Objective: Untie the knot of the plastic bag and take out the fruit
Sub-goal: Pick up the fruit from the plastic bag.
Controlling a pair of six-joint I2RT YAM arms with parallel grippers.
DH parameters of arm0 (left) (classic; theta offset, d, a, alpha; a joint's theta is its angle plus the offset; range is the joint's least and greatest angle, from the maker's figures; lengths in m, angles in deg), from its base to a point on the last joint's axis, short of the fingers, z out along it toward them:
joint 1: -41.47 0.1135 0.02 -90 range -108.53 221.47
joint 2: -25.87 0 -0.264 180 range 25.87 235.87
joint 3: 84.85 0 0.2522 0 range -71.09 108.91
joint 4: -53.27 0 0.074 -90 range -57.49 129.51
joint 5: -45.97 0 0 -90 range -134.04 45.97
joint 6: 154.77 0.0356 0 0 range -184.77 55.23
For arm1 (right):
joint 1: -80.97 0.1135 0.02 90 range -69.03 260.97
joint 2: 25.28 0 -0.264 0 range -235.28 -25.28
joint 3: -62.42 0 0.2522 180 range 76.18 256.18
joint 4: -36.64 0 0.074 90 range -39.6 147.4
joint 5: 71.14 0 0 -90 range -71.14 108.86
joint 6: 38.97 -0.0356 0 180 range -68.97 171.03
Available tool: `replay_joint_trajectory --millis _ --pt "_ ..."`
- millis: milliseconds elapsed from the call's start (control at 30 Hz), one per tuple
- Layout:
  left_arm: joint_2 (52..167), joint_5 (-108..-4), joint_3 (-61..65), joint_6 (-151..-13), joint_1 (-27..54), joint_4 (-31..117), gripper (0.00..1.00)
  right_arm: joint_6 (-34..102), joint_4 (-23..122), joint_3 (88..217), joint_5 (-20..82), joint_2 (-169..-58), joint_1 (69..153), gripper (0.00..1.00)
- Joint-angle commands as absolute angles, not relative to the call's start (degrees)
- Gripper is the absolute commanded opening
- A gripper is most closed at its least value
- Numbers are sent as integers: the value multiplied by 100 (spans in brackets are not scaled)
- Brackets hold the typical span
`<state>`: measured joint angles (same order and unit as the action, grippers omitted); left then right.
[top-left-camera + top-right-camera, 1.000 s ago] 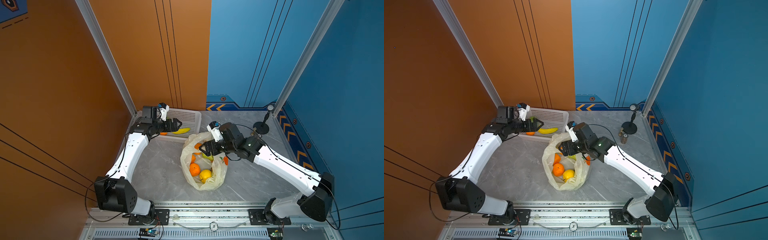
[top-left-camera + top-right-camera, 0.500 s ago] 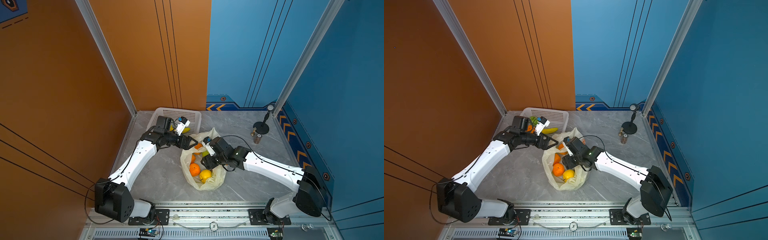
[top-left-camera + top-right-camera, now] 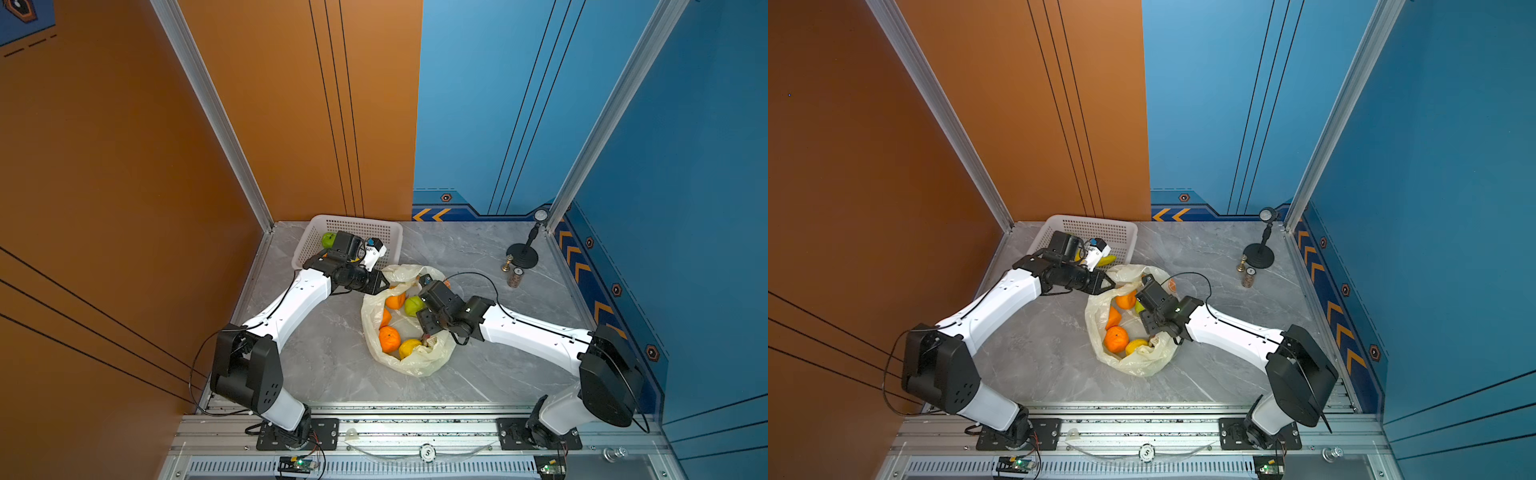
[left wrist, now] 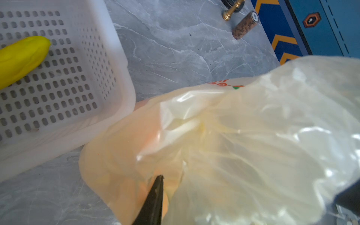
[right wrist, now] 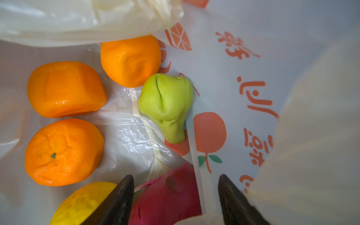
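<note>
Plastic bag point(image 3: 415, 365) slumped in the middle of the grey marbled desk point(image 3: 332, 353), mouth gaping upward, pale film crumpled round the opening. Holds, loose on its floor, three oranges point(image 5: 66, 88), a green pear point(image 5: 165, 105), a yellow citrus point(image 5: 83, 202) and a pink dragon fruit point(image 5: 165, 200); shows most of these through the open mouth in both top views as well.

Inside the bag's mouth: right gripper point(image 5: 175, 176), released, jaws spread to either side of the dragon fruit. Rests one finger over the line where citrus meets dragon fruit and keeps the other clear of the fruit, against the orange-printed film.

At the bag's far rim: left gripper point(image 3: 384, 284), clenched on a fold of the film. Shows only one dark finger point(image 4: 155, 196) in the left wrist view, the other hidden behind crinkled plastic that gathers toward the pinch.

Just beside the bag, on the left gripper's side: white perforated basket point(image 3: 357, 220), carrying a green apple point(image 3: 328, 239) and a banana point(image 4: 21, 58).

Well apart from the bag, toward the blue wall: black round-based stand point(image 3: 521, 259) with a brown cylinder point(image 3: 516, 277) near its foot.
</note>
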<state>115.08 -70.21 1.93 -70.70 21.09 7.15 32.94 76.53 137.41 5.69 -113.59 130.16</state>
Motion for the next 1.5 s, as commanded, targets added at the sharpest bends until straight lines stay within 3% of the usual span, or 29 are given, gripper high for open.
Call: replay_joint_trajectory --millis 0,167,533,733,867,1267,1467 --pt "11382 -6551 316 -7530 2035 1045 24 3465 7568 13936 821 -11487 13102 73" --pt "11391 -6364 305 -7799 1857 1249 25 3007 7433 14359 1271 -11985 13013 73" --pt "11513 -5954 415 -7964 1851 1121 25 3215 7174 14904 847 -12934 12923 77" --pt "11569 -5931 424 -7984 1871 1116 25 3389 7010 15050 362 -13355 12897 86" --pt "11622 -5850 432 -8005 1929 1053 25 3416 6855 15143 278 -13652 12880 86" --pt "11719 -5941 449 -8069 1978 1068 24 3268 6569 14939 789 -13659 12780 61" --pt "11805 -5919 527 -8095 1958 1100 23 3189 6514 14624 1050 -13230 12826 54"
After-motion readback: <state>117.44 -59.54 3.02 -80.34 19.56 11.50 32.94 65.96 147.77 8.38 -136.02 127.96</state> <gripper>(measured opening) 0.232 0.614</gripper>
